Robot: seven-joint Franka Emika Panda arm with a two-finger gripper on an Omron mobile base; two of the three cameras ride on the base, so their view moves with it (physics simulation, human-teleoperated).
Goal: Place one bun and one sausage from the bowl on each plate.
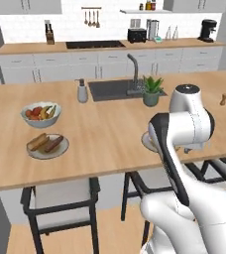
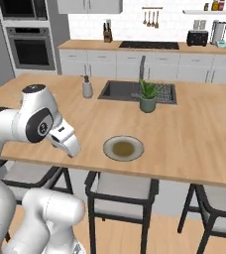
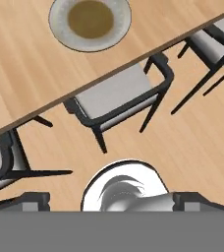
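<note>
Open tool (image 3: 106, 199) near counter edge, nothing held

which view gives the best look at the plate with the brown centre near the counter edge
The hand view: the round grey-rimmed plate with a brown centre is seen from above, large and unobstructed. The right base view shows it whole but smaller; in the left base view the arm hides most of it.

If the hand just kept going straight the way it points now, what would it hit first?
Probably the chair tucked under the counter edge, or the floor beside it. The hand, open and empty, aims at the seat, short of the empty plate. Depth is hard to judge.
</note>
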